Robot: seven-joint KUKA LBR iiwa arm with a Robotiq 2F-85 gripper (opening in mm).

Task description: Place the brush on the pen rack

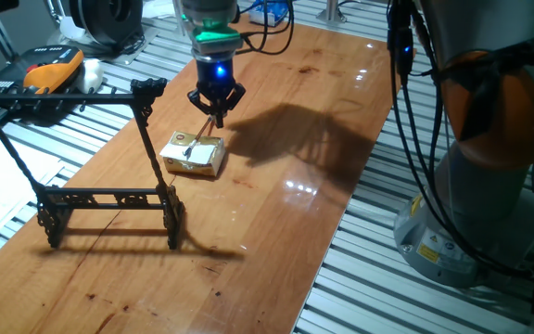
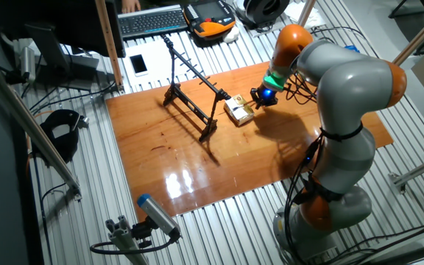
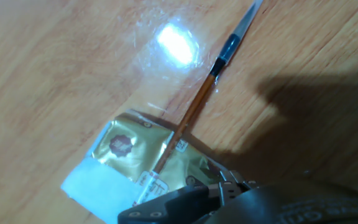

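My gripper [image 1: 216, 113] hangs over the far part of the wooden table, shut on the upper end of the brush [image 1: 200, 136]. The thin wooden brush slants down from the fingers, its lower end over a yellowish rectangular block [image 1: 194, 156]. In the hand view the brush [image 3: 194, 112] runs diagonally across the gold-wrapped block [image 3: 129, 155] toward its dark ferrule and pointed tip at the upper right. The pen rack [image 1: 109, 197], a black frame with slanted uprights, stands to the left of the block, nearer the camera, apart from the gripper. In the other fixed view the gripper [image 2: 260, 97] sits right of the rack [image 2: 193, 96].
The table's right edge [image 1: 341, 232] drops to a slatted metal floor. The robot's base [image 1: 489, 186] and hanging cables [image 1: 406, 83] stand to the right. A keyboard [image 2: 153, 20] and an orange-black device [image 2: 210, 15] lie beyond the table.
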